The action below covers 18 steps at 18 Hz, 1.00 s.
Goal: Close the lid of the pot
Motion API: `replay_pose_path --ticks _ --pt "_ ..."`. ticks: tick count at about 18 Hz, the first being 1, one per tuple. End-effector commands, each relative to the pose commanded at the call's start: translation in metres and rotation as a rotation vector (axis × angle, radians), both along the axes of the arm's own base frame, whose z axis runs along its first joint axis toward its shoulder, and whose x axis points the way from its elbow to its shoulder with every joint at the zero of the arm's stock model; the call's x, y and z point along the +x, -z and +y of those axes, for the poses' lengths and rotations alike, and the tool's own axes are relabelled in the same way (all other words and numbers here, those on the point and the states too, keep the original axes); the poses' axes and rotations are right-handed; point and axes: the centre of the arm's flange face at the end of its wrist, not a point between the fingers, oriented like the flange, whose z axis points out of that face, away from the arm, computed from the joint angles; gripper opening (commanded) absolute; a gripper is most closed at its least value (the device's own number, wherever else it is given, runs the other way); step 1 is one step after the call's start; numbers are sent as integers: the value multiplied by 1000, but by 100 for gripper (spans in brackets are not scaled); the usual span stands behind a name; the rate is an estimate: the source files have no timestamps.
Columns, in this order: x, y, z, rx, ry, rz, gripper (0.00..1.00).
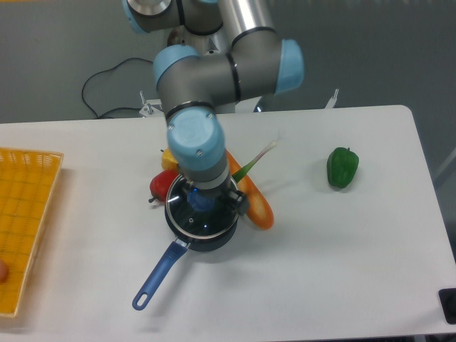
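Hovering directly over the pot (203,231), the hand (204,201) sits at the end of the wrist, which blocks most of it from the fixed camera. Blue knob visible just under the wrist, at about the lid's centre. The fingers are spread clear of the knob.

Pot lid (201,219): glass disc with metal rim rests on the green stem that sticks out from under it. Pot sits left of centre on the counter (342,249), long blue handle (158,276) running out toward 7 o'clock.

Neighbours: orange bread loaf (251,196) touching or just beside the pot at 2 o'clock, a green stem (255,160) crossing over it. Red fruit (161,187) just beside the pot at 10 o'clock, something yellow (169,158) behind it. Green pepper (343,167) well apart at 3 o'clock. Yellow basket (25,214) at far 9 o'clock.

Judgement: lid looks nearly closed.

Risks:
- If the knob is caught when the arm lifts, the lid comes off again.
- A sideways pull-out could drag the lid off-centre, or shove the light pot into the bread loaf.
- Pressing down further could tip the pot via its long handle.
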Motion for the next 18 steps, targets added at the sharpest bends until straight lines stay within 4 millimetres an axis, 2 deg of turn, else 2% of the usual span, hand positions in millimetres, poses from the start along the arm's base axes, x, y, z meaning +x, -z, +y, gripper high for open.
replay_pose_path --ticks 4,10,12,15,18 --pt "-36 -23 -39 26 3 20 100" --pt "-73 -25 -75 23 31 9 100" --pt "-81 -31 -89 28 40 11 100" --pt "-94 -28 -109 20 70 -3 100" --pt "-100 -32 -133 18 115 -6 100"
